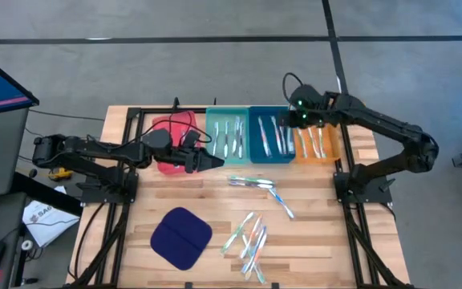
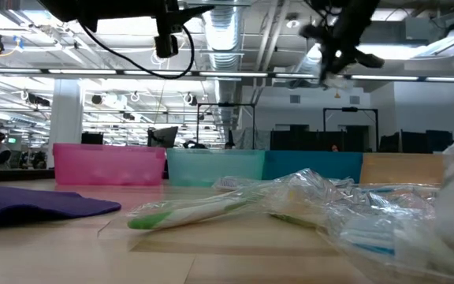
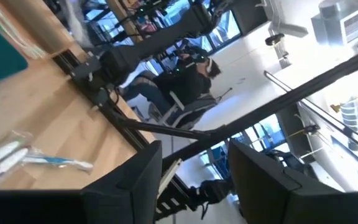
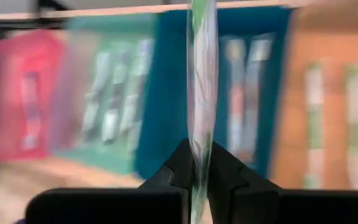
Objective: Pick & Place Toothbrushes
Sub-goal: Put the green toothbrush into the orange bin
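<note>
Right pincer carrying a wrapped toothbrush above the trays

We see the right pincer [image 4: 201, 168] clamped on a green-accented toothbrush [image 4: 202, 74] that lies roughly level between its fingers, above the blue tray [image 1: 269, 138] and orange tray [image 1: 321, 143]. The left pincer [image 1: 207, 160] hovers, fingers partly apart and holding nothing, just in front of the red tray [image 1: 176, 143] and teal tray [image 1: 228, 138]. More toothbrushes lie loose on the worktop [image 1: 311, 233], some near the dark blue cloth pad [image 1: 180, 238]. We judge the release should come low, with the brush lined up along the tray's length so it settles beside those already inside and does not catch the rim.
</note>
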Available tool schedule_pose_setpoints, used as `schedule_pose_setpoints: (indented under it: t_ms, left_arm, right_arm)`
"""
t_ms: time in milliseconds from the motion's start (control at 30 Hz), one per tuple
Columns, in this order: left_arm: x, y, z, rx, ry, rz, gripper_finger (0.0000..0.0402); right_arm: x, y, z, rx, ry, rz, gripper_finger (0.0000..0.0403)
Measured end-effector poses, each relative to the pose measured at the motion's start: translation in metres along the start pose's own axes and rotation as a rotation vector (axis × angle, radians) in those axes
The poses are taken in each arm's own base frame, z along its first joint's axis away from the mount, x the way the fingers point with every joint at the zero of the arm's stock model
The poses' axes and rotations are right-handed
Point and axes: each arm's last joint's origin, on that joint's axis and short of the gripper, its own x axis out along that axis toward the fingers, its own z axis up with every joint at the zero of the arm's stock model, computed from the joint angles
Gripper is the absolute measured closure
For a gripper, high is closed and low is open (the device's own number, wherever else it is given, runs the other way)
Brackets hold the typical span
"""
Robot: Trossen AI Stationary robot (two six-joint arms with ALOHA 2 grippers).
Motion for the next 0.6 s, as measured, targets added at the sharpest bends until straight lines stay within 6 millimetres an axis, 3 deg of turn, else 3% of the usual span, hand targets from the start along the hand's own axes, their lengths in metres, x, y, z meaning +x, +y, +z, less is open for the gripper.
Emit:
schedule_pose_setpoints:
  t_ms: [333,600]
  left_arm:
    - [0.000,0.003,0.005,-0.003,-0.178,0.109,0.0224]
    - [-0.003,0.007,0.012,0.000,-0.265,0.158,0.0225]
  right_arm:
    - [0.008,-0.058,0.044,0.014,0.000,-0.187,0.0390]
    - [0.038,-0.075,0.056,-0.033,0.157,-0.277,0.0390]
